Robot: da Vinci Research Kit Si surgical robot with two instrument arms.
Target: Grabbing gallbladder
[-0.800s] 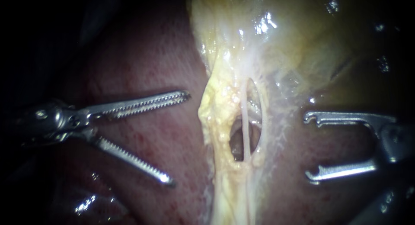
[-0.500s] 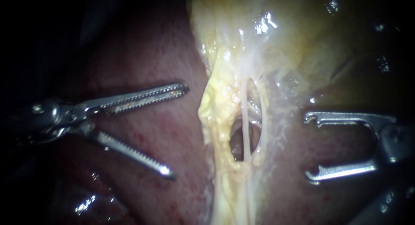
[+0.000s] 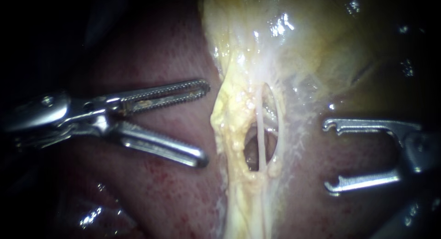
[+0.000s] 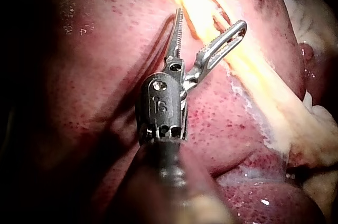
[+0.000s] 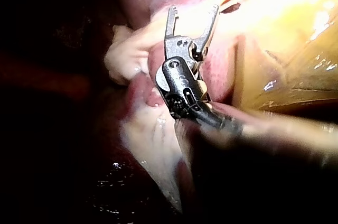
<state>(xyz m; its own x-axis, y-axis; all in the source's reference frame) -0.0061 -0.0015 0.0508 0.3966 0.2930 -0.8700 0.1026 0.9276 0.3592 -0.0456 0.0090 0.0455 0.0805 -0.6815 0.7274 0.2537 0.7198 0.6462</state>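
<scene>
The left instrument (image 3: 204,124), its serrated steel jaws spread apart and holding nothing, lies over the dark red liver (image 3: 161,197), just beside the pale yellow fatty band (image 3: 229,115). This band runs down from the glistening yellow-green gallbladder (image 3: 321,46) at upper right. The right instrument (image 3: 327,156), its jaws likewise apart and empty, lies on the band's opposite side.

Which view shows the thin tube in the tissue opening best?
The endoscope view: the tube runs pale and unobstructed across the dark opening, between the open left instrument and open right instrument. In both wrist views the yellow tissue is lost in glare, so I cannot make the tube out.
</scene>
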